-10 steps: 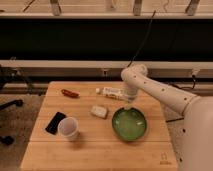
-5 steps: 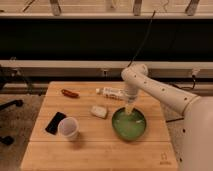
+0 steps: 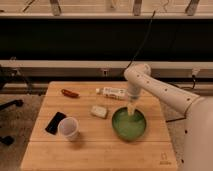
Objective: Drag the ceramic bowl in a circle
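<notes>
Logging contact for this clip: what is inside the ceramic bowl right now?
Only the gripper, tip down inside the far rim of the ceramic bowl. Nothing else shows on its green inside, but the patch beneath the gripper is covered.

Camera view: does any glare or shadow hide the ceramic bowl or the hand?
Camera view: no; warm, even light, no strong glare on the ceramic bowl; the hand at its far rim is lit; the cup casts a soft shadow.

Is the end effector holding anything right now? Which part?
Cannot tell. The end effector sits at the far rim of the green bowl; whether it grips that rim is not visible.
</notes>
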`<state>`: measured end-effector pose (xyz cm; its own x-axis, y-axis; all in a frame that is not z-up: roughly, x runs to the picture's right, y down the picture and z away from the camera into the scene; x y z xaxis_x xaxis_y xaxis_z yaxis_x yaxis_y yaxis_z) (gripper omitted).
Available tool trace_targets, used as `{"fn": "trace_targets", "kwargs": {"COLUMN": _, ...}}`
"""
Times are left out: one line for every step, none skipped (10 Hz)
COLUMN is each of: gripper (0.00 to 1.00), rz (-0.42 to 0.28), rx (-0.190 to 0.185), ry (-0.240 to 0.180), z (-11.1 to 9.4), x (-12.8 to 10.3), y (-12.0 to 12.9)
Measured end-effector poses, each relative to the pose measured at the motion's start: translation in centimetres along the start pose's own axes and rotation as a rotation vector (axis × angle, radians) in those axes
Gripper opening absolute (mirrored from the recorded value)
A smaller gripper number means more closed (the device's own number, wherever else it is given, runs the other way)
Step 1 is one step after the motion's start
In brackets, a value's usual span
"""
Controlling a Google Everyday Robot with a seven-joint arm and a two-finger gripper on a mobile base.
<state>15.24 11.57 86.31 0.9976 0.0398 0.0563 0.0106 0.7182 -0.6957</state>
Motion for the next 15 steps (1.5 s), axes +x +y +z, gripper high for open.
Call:
{"fn": "trace_targets", "kwargs": {"gripper": 0.8, "rz": 0.002, "rx": -0.001, "ry": 0.001, "z": 0.0, "x": 0.1, "y": 0.0}}
{"fn": "trace_targets", "kwargs": {"gripper": 0.8, "rz": 0.002, "rx": -0.008, "ry": 0.004, "z": 0.2, "x": 0.0, "y": 0.2}}
{"fn": "trace_targets", "kwargs": {"gripper": 0.8, "rz": 0.001, "rx": -0.016, "ry": 0.007, "z": 0.7, "x": -0.2, "y": 0.4}}
{"fn": "trace_targets", "kwargs": {"gripper": 0.8, "rz": 0.003, "rx": -0.02, "ry": 0.012, "z": 1.2, "x": -0.2, "y": 0.7}}
{"fn": "trace_targets", "kwargs": {"gripper": 0.8, "rz": 0.006, "rx": -0.022, "ry": 0.009, "z": 1.4, "x": -0.3, "y": 0.9}}
{"fn": "trace_targets", "kwargs": {"gripper": 0.8, "rz": 0.007, "rx": -0.02, "ry": 0.006, "z": 1.6, "x": -0.5, "y": 0.9}}
{"fn": "trace_targets", "kwargs": {"gripper": 0.76, "rz": 0.009, "rx": -0.021, "ry": 0.001, "z": 1.7, "x": -0.7, "y": 1.1}}
{"fn": "trace_targets", "kwargs": {"gripper": 0.7, "rz": 0.009, "rx": -0.022, "ry": -0.003, "z": 1.7, "x": -0.8, "y": 1.2}}
{"fn": "trace_targets", "kwargs": {"gripper": 0.61, "rz": 0.007, "rx": -0.018, "ry": -0.011, "z": 1.4, "x": -1.1, "y": 1.2}}
{"fn": "trace_targets", "kwargs": {"gripper": 0.48, "rz": 0.0, "rx": -0.016, "ry": -0.019, "z": 1.2, "x": -1.4, "y": 1.3}}
{"fn": "trace_targets", "kwargs": {"gripper": 0.41, "rz": -0.004, "rx": -0.014, "ry": -0.024, "z": 1.1, "x": -1.5, "y": 1.4}}
{"fn": "trace_targets", "kwargs": {"gripper": 0.29, "rz": -0.007, "rx": -0.015, "ry": -0.029, "z": 1.0, "x": -1.7, "y": 1.5}}
{"fn": "trace_targets", "kwargs": {"gripper": 0.19, "rz": -0.013, "rx": -0.023, "ry": -0.032, "z": 0.8, "x": -1.9, "y": 1.8}}
{"fn": "trace_targets", "kwargs": {"gripper": 0.07, "rz": -0.019, "rx": -0.03, "ry": -0.036, "z": 0.8, "x": -2.2, "y": 1.9}}
{"fn": "trace_targets", "kwargs": {"gripper": 0.02, "rz": -0.021, "rx": -0.038, "ry": -0.039, "z": 0.9, "x": -2.3, "y": 2.2}}
